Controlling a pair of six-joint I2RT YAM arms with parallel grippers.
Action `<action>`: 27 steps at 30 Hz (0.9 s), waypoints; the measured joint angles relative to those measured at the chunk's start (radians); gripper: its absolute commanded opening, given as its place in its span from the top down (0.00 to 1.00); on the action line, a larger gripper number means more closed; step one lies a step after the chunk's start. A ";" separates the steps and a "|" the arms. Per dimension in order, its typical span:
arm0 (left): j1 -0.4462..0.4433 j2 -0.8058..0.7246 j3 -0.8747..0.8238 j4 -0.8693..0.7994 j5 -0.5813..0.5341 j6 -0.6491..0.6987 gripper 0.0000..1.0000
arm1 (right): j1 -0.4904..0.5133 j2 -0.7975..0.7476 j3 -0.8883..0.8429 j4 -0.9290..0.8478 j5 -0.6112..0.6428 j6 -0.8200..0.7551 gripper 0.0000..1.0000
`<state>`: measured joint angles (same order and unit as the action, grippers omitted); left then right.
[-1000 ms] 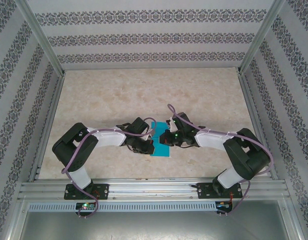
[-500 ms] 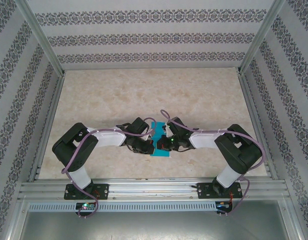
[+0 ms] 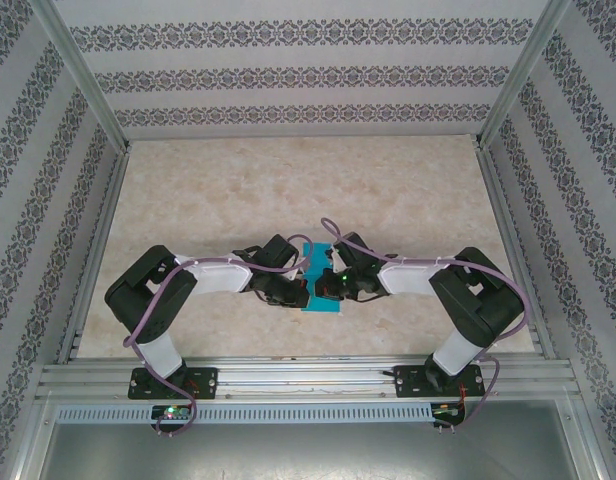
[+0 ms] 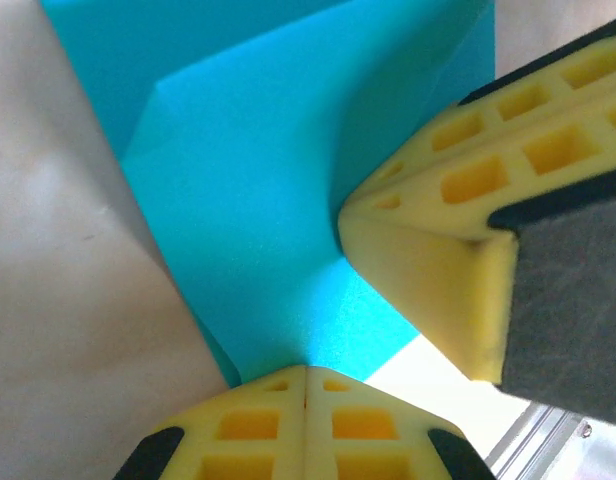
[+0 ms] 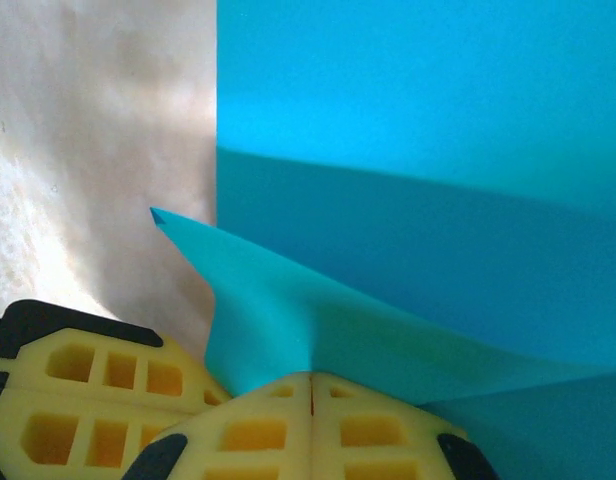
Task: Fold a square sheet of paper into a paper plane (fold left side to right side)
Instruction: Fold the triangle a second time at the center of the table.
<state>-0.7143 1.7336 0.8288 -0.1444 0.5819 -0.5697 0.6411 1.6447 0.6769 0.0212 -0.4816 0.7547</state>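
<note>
The left gripper (image 4: 306,388) sits at the left edge of the partly folded teal sheet of paper (image 3: 324,306), fingers pressed together, tips touching it. The sheet lies between both grippers. On the sheet's right, the right gripper (image 5: 310,395) pinches a raised flap.

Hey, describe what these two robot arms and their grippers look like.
Both the left arm and right arm have bulky black joints, a white forearm shell and a loose lilac cable. The left gripper and right gripper have yellow fingers with square cut-outs and black corner pieces.
</note>
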 measured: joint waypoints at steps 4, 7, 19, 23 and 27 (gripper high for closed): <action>0.000 0.000 -0.006 0.018 0.000 -0.008 1.00 | -0.030 0.000 0.011 -0.023 0.006 -0.021 1.00; 0.000 0.000 -0.011 0.031 0.001 -0.011 1.00 | -0.055 0.000 0.016 -0.035 0.013 -0.034 1.00; 0.000 0.002 -0.017 0.058 0.001 -0.012 1.00 | -0.179 0.000 0.028 -0.073 0.006 -0.108 1.00; 0.000 0.005 -0.017 0.067 0.001 -0.013 1.00 | -0.222 0.000 0.030 -0.083 -0.005 -0.132 1.00; 0.000 0.005 -0.017 0.071 0.003 -0.015 1.00 | -0.254 -0.013 0.035 -0.104 0.010 -0.152 1.00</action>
<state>-0.7143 1.7390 0.8116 -0.0731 0.5850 -0.5850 0.3866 1.6314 0.7116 -0.0830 -0.4721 0.6029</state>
